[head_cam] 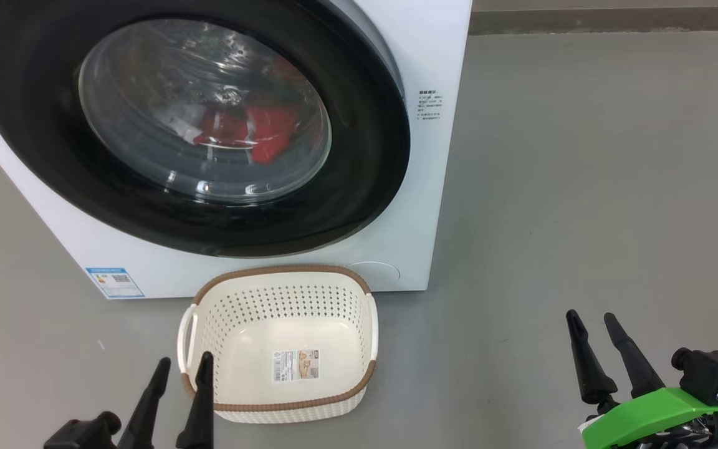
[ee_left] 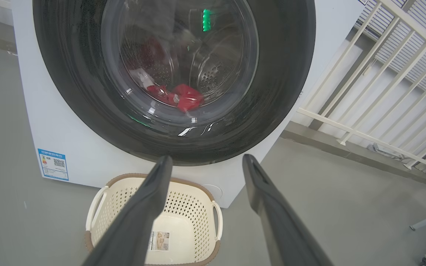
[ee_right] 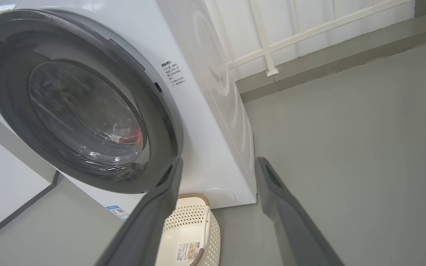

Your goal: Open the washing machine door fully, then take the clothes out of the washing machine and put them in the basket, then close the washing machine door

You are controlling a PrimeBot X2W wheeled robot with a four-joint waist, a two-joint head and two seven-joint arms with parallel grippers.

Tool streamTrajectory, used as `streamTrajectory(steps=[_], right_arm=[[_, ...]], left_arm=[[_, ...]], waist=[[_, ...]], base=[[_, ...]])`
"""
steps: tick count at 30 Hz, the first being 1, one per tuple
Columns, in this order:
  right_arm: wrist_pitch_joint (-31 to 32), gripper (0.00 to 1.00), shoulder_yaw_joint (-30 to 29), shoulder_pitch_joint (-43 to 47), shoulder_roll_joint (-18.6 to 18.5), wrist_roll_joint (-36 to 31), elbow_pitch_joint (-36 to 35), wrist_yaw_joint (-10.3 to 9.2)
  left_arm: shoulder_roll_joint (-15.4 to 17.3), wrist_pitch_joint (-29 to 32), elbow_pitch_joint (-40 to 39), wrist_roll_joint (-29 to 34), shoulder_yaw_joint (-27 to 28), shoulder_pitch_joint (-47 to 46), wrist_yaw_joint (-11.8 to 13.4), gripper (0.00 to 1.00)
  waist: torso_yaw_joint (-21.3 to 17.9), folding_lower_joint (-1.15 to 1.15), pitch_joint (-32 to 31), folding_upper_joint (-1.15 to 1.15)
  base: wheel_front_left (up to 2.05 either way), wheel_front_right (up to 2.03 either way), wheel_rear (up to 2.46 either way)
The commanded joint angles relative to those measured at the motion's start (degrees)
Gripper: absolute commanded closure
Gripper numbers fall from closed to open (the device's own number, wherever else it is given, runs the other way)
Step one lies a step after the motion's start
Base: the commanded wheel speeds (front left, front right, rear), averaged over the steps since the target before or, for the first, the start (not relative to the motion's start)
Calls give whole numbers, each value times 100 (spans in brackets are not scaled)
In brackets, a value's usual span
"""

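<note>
The door (head_cam: 359,187) is shut, with the red clothes (head_cam: 259,131) visible through it inside the washer (head_cam: 434,50). The basket (head_cam: 284,272) stands empty on the floor (head_cam: 583,187) just below, placed to receive them. The left gripper (head_cam: 184,360) and right gripper (head_cam: 591,315) are spread, holding nothing.

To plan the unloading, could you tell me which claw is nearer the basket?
Left. The left claw is by the basket, at its left rim; the right claw is far to its right.
</note>
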Motion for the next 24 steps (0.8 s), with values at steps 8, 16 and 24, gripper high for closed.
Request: streamTrajectory(steps=[8, 16, 24], right_arm=[[-211, 0, 129, -6, -112, -647, -223, -3], [-345, 0, 111, 33, -122, -1144, -288, -4], [-480, 0, 48, 72, -99, -1612, -337, -4]], left_arm=[[85, -199, -263, 716, 112, 17, 44, 0], [77, -333, -319, 1254, 117, 46, 39, 0], [65, -468, -382, 1806, 130, 75, 27, 0]], waist=[[-14, 0, -5, 0], [-19, 0, -4, 0], [-33, 0, 13, 0]], base=[[0, 0, 0], [0, 0, 0], [0, 0, 0]])
